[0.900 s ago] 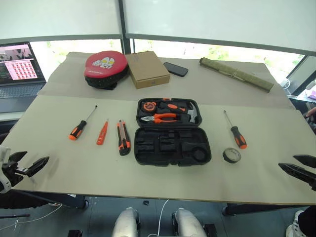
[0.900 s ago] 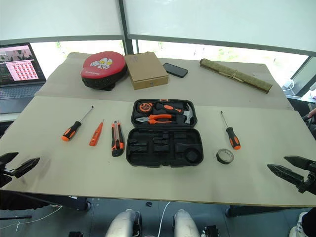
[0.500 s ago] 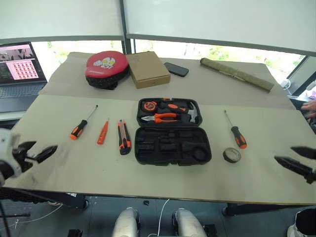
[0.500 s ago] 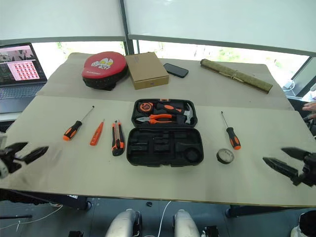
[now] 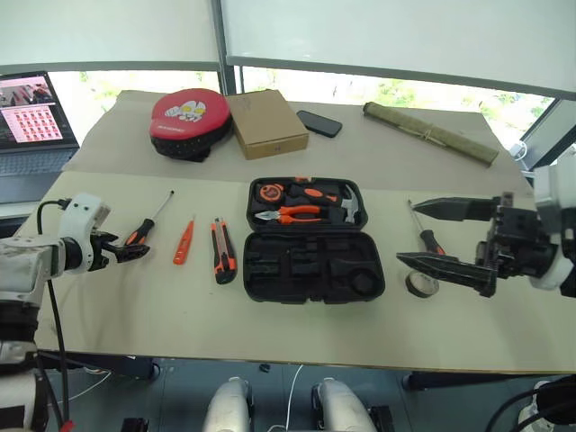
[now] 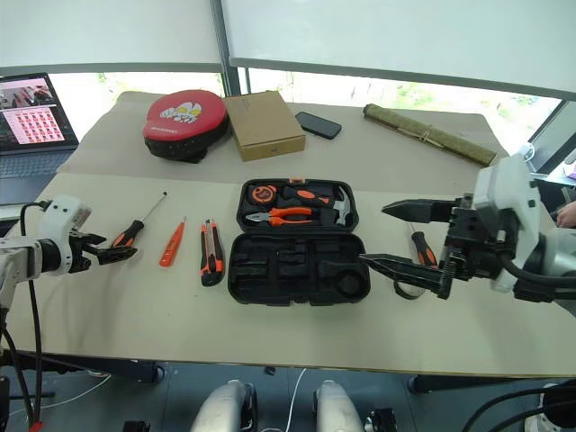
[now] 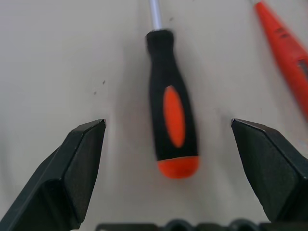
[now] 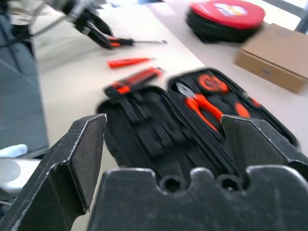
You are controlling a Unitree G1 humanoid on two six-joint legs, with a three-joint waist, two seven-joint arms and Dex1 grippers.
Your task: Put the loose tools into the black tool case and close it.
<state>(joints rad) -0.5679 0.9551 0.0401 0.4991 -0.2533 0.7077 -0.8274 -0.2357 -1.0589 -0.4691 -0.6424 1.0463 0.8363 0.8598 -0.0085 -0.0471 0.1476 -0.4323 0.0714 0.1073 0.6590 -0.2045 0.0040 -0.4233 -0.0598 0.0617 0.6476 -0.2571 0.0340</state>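
Tools lie spread across a pale, paper-covered surface (image 5: 297, 337) as a two-armed robot sets about packing them away. At centre frame, the black plastic clamshell tool case (image 5: 313, 239) sits open flat, its far half already holding orange-handled pliers (image 5: 292, 215), a tape measure and a hammer, while the moulded slots of the near half stand empty, apparently awaiting the loose items.

At left of the frame, the left gripper (image 5: 123, 253) hovers with its jaws apart on either side of the butt of an orange-and-black-handled screwdriver (image 5: 141, 234), not yet touching it; the straddle looks like the line-up for a first pick. Just beside it toward the case lie a slim all-orange tester screwdriver (image 5: 184, 242) and an orange-and-black utility knife (image 5: 223, 250), side by side, blades pointing away from the robot.

At right of the frame, the right gripper (image 5: 439, 235) hangs above the surface, jaws spread wide and empty, aimed toward the case. It partly masks a second orange-and-black screwdriver (image 5: 430, 239) and a small black tape roll (image 5: 419, 283), both resting just right of the case.
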